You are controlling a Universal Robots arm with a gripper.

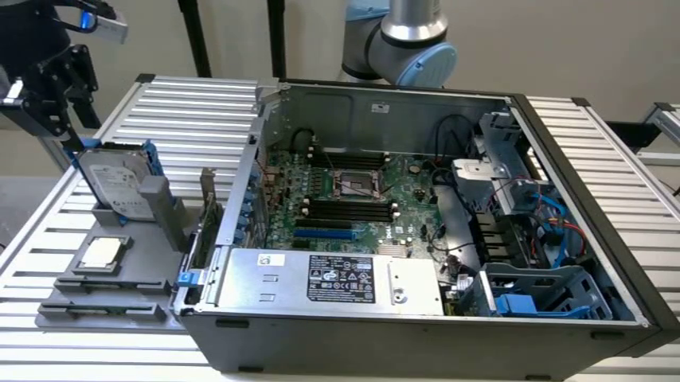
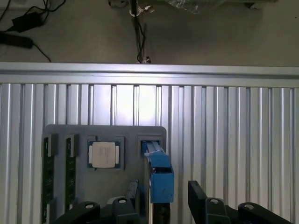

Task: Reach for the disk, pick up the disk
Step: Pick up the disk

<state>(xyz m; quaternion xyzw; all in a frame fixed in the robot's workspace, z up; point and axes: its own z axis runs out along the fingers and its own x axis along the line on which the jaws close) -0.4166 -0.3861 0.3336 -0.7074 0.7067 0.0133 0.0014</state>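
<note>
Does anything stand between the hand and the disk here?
Nothing visible does. The open hand hangs above the disk, which stands on edge in the grey holder; the square chip lies flat beside it, off that path.

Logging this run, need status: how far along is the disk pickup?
Done: the reach looks nearly complete. The pincer hangs over the disk, with its open fingers on either side of the disk's edge in the wrist view.
In hand: nothing; I see no contact.
Left: the grasp and lift. The disk stands upright in the grey holder, not yet raised.
</note>
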